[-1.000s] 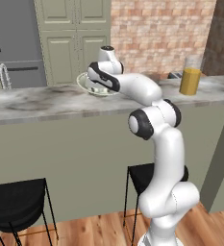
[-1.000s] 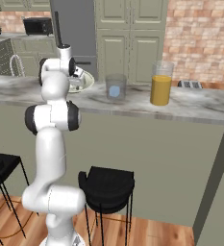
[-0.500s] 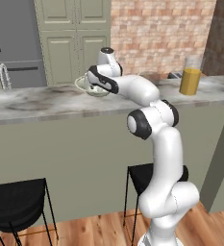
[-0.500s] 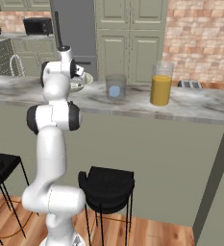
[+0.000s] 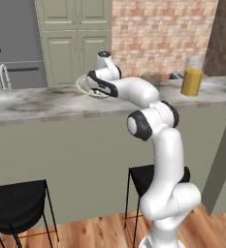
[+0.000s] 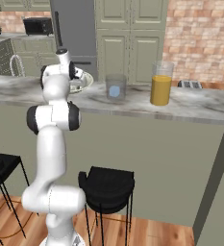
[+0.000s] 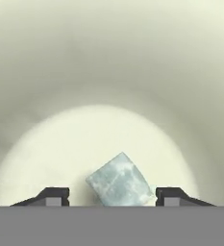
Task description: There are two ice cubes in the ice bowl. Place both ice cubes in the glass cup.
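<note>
Ice cube (image 7: 119, 181) between fingers (image 7: 53, 195) (parted)

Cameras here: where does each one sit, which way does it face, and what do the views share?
Left base view: behind the arm's left, looking forward over the counter; arm rises lower right, claw in the ice bowl.
Right base view: behind its right; arm lower left, glass cup holding one ice cube.
Hand view: looks into the bowl at the other ice cube between open fingertips.
Both base views share bowl, counter, orange glass.

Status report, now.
Gripper open, down in the bowl, fingers either side of an ice cube. Other cube in the cup. Nothing in the way.
</note>
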You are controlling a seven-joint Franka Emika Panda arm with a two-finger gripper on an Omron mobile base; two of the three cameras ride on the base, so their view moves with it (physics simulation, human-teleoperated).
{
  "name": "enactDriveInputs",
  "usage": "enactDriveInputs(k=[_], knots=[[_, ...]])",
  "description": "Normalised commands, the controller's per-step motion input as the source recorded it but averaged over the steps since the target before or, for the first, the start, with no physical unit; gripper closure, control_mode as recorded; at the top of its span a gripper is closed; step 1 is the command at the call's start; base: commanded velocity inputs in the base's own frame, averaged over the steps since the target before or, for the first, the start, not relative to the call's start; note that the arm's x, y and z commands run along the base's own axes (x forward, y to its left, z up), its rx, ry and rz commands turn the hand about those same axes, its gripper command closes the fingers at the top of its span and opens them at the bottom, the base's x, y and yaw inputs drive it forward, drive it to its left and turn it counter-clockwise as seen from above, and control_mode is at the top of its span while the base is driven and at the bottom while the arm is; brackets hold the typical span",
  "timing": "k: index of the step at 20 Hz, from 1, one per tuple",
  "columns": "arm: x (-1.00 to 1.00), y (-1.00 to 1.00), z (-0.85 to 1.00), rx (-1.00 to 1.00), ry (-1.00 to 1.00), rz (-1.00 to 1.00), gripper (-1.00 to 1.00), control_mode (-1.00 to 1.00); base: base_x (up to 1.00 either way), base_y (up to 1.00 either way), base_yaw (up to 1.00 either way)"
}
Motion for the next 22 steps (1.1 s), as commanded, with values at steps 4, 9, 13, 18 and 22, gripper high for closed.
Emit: enactDriveInputs(k=[4, 9, 13, 18, 22], knots=[[0.00, 0.00, -0.08, -0.04, 0.03, 0.00, 1.00, -1.00, 0.00, 0.00, 0.00], [0.00, 0.00, 0.00, 0.00, -0.09, 0.00, 1.00, -1.00, 0.00, 0.00, 0.00], [-0.24, -0.08, 0.30, 0.01, -0.16, 0.00, 1.00, -1.00, 0.00, 0.00, 0.00], [-0.75, -0.46, 0.55, 0.03, -0.13, -0.07, 1.00, -1.00, 0.00, 0.00, 0.00], [-0.99, -0.81, 0.30, 0.02, 0.00, -0.16, 1.00, -1.00, 0.00, 0.00, 0.00]])
